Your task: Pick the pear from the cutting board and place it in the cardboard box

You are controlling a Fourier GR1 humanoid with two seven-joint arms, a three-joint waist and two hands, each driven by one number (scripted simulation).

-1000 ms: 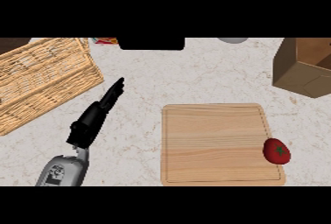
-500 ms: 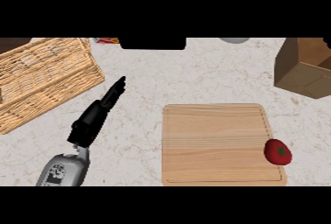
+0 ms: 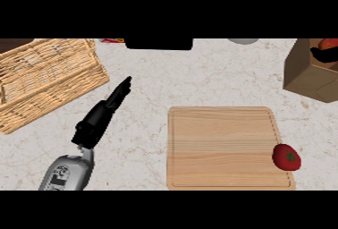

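Head view: the left hand (image 3: 105, 114) is a slim black shape, its fingers straight and pressed together, pointing up over the pale marbled counter (image 3: 198, 76) and holding nothing. The red, rounded tomato (image 3: 287, 157) sits at the right edge of the rectangular, wood-grained cutting board (image 3: 221, 147). A brown cardboard box (image 3: 310, 76) stands at the upper right, with the pear held in the other hand at its opening. A woven wicker basket (image 3: 46, 78) fills the upper left.
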